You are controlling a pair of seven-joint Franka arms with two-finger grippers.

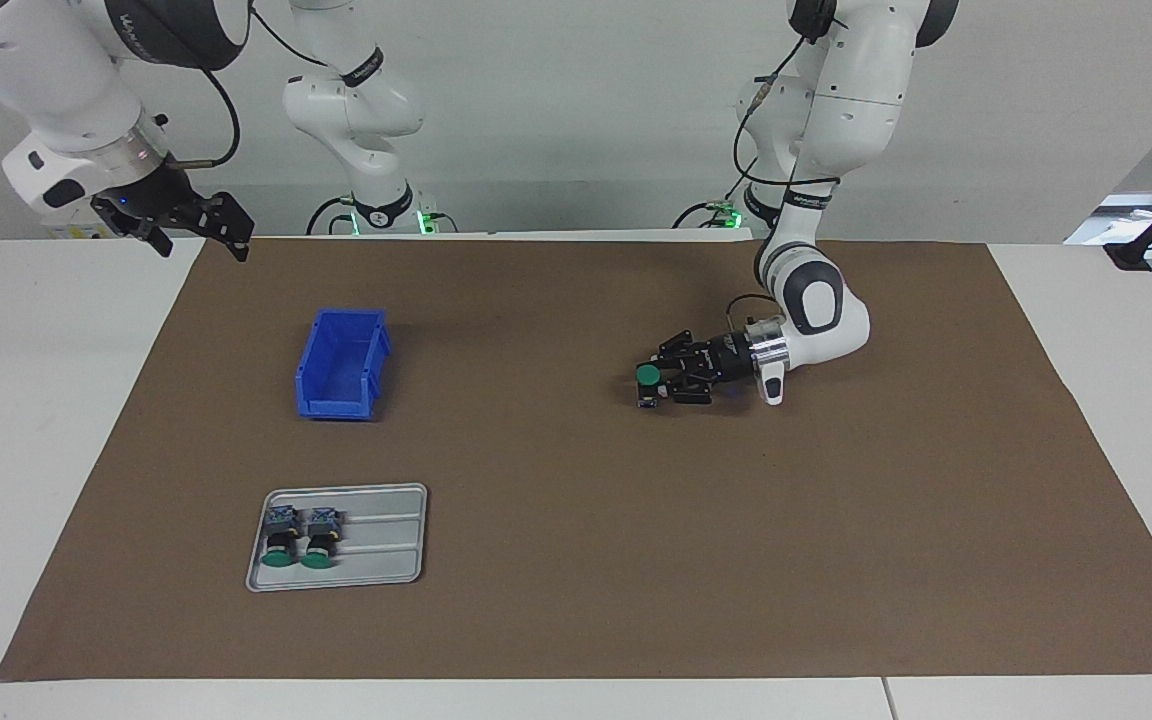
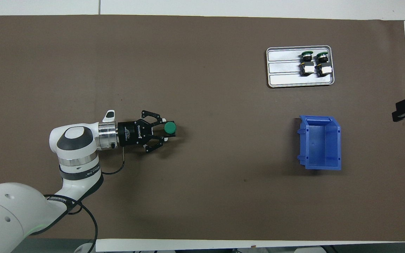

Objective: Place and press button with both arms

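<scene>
A green-capped button (image 1: 647, 377) stands upright on the brown mat (image 1: 576, 600), right of centre in the facing frame and left of centre in the overhead one, between the fingertips of the left gripper (image 1: 658, 380), which lies low and level over the mat. The jaws sit partly open around the button's body; whether they touch it cannot be told. White lettering on the gripper's black body reads "ROBOTIQ" in the overhead frame. At the facing frame's lower left, a grey tray (image 1: 386, 540) carries two more buttons (image 1: 298, 538) lying side by side, green caps toward the frame's bottom. Above the tray sits an empty blue bin (image 1: 341, 365). The right gripper (image 1: 198, 240) waits in the air at the upper left, over the mat's side edge, jaws wide apart and holding nothing.
</scene>
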